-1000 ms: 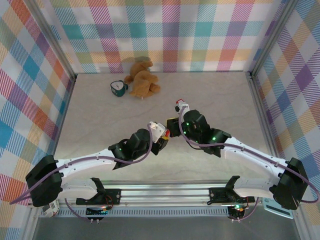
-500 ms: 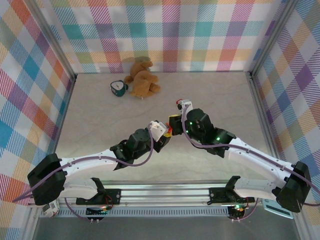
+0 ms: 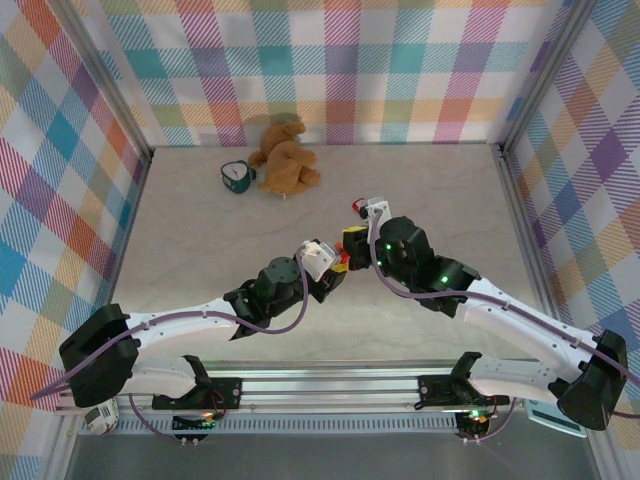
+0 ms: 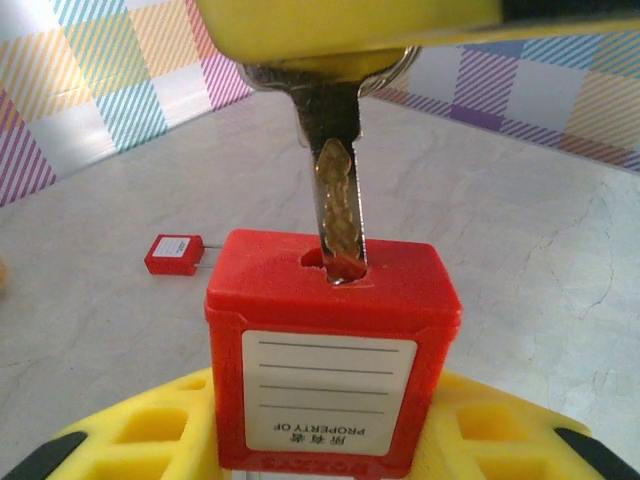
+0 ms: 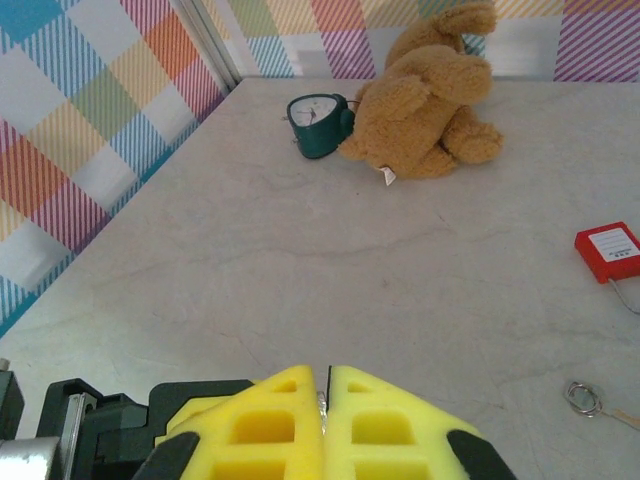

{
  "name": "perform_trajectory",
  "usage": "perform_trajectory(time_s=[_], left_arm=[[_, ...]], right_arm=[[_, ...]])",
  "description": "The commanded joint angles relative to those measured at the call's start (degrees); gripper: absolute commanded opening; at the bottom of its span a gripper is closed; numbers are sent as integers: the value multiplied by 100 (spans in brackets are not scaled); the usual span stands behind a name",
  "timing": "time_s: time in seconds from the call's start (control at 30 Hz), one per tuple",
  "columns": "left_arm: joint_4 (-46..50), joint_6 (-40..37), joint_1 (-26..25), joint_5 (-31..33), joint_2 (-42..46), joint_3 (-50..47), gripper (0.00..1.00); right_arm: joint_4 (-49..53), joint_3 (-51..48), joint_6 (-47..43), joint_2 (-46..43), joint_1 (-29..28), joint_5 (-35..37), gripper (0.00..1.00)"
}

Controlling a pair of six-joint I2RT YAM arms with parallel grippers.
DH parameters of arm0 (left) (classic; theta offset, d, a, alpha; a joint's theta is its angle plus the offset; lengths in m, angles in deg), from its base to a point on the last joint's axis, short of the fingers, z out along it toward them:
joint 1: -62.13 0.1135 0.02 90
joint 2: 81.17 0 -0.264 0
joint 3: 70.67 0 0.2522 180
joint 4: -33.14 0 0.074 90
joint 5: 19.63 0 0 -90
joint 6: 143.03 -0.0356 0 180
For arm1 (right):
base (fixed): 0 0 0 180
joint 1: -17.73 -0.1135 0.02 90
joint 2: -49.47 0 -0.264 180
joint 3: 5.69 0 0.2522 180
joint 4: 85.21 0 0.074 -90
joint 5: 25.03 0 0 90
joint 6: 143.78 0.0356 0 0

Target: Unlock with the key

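Pinching the key [image 4: 338, 190], right fingers [image 5: 270, 425] nearly touch; left fingers [image 4: 150, 432] clamp padlock [image 4: 332, 375].

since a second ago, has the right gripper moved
Yes. In the top view the right gripper has shifted slightly right, away from the teddy bear.

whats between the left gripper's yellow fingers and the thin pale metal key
The square red plastic padlock: the left wrist view shows the left gripper clamping its base, key tip in its top keyway.
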Motion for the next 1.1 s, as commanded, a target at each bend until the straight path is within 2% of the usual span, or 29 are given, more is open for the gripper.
perform_trajectory(time_s=[0.0,0.37,0.67,1.07], left_arm=[[-847,-73,17,-155,83,265,23],[-648,48,17,-49,198,80,22],[-1472,249,17,363,268,12,20],[-2085,154,17,459,48,232,20]], right_arm=[[719,168,-238,207,-64,-131,2],[723,362,-338,309,50,-87,2],[507,-219,230,409,46,-364,2],[546,-502,233,855,46,-853,2]])
